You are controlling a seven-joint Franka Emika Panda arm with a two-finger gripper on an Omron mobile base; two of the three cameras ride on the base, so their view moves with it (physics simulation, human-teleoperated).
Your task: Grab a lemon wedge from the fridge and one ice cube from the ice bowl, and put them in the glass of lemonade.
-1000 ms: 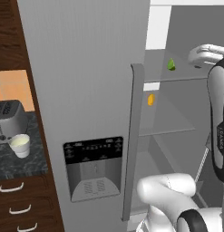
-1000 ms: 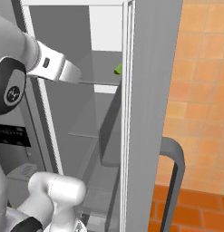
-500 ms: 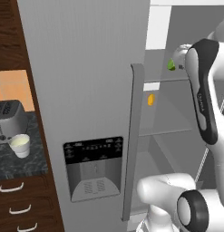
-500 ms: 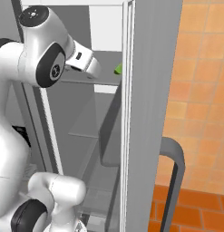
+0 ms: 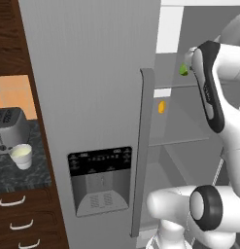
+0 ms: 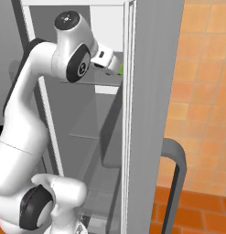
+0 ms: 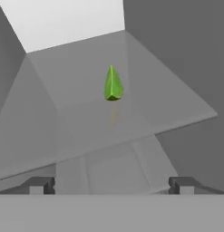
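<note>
While the fridge [image 5: 92, 73] stands open, green wedge [image 7: 113, 84] on upper shelf [image 7: 145, 104], lemon wedge [image 5: 161, 107] below, hand [image 7: 111, 185] spread wide, empty

Light-grey fridge [image 5: 92, 97] with black dispenser panel [image 5: 99, 160]; green wedge [image 7: 113, 84] ahead of the dark-tipped end effector [image 7: 111, 185]; yellow-orange lemon wedge [image 5: 161, 107]; orange tiled wall [image 6: 203, 91].

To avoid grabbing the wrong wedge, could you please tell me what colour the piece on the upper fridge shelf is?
Green piece; clearest in the hand view.
</note>
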